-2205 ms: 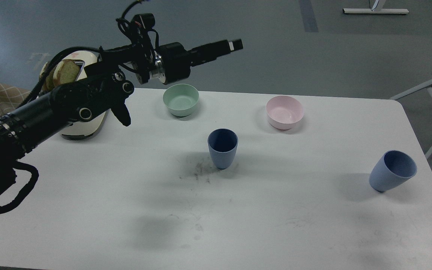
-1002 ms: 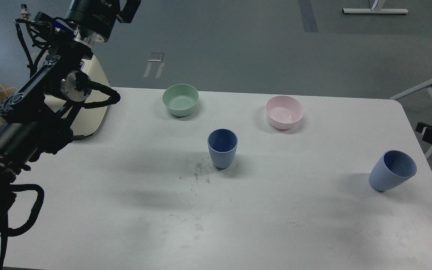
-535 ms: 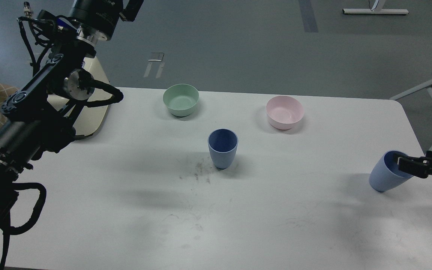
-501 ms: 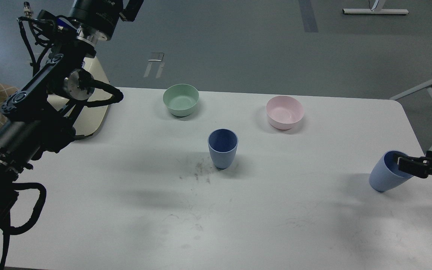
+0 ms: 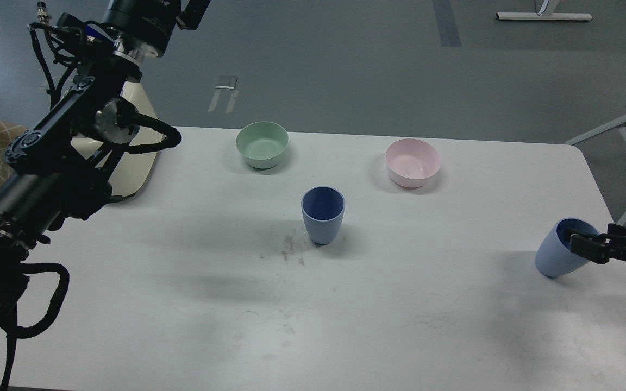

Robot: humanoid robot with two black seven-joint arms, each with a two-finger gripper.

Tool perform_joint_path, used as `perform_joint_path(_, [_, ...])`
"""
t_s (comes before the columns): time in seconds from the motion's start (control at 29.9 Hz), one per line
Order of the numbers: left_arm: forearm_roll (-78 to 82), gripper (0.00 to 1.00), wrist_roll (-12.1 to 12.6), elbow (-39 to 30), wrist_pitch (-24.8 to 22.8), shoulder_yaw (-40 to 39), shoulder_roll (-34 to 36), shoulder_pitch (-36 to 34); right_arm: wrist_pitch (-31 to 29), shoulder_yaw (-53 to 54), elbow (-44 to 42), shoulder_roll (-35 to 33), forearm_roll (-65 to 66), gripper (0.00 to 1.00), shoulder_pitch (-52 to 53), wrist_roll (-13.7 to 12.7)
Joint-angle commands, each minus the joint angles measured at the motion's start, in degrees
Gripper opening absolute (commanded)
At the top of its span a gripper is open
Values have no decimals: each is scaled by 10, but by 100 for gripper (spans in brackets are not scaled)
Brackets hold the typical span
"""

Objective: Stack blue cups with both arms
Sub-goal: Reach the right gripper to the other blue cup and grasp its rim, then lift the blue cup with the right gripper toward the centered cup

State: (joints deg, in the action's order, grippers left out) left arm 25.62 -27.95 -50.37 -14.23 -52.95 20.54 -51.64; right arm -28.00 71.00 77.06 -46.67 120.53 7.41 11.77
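Observation:
The darker blue cup stands upright near the middle of the white table. The paler periwinkle cup stands upright near the right edge, its mouth facing up. My right gripper comes in from the right edge and sits at this cup's rim, its dark fingertips in front of the mouth. I cannot tell whether they grip the wall. My left arm is raised at the far left. Its gripper is high at the top edge, partly cut off and far from both cups.
A green bowl and a pink bowl stand behind the darker cup. A cream appliance sits at the back left, partly behind my left arm. Dark smudges mark the table left of the darker cup.
My left arm swung from over the table back up to the far left. My right gripper came in from the right edge and moved down to the paler cup's rim. Both cups stay put.

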Motion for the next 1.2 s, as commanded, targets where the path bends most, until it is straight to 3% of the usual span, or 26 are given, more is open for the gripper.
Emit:
perform_joint_path(0.0, [0, 98, 0, 0, 0, 0, -1, 0, 0, 1, -10, 3, 0, 75, 0, 0])
perform_joint_path(0.1, [0, 98, 0, 0, 0, 0, -1, 1, 0, 3, -9, 11, 0, 66, 1, 0])
perform_joint_path(0.33, [0, 98, 0, 0, -1, -1, -1, 1, 0, 2, -7, 17, -1, 34, 7, 0])
perform_joint_path(0.47, [0, 98, 0, 0, -1, -1, -1, 3, 0, 3, -8, 16, 0, 0, 9, 1])
perform_joint_path(0.74, [0, 98, 0, -1, -2, -2, 0, 6, 0, 6, -2, 11, -6, 0, 16, 8])
perform_joint_path(0.94, [0, 98, 0, -1, -4, -1, 0, 5, 0, 60, 17, 11, -14, 1, 28, 27])
perform_joint_path(1.17, [0, 98, 0, -2, -4, -1, -1, 4, 0, 79, 59, 18, -76, 4, 119, 26])
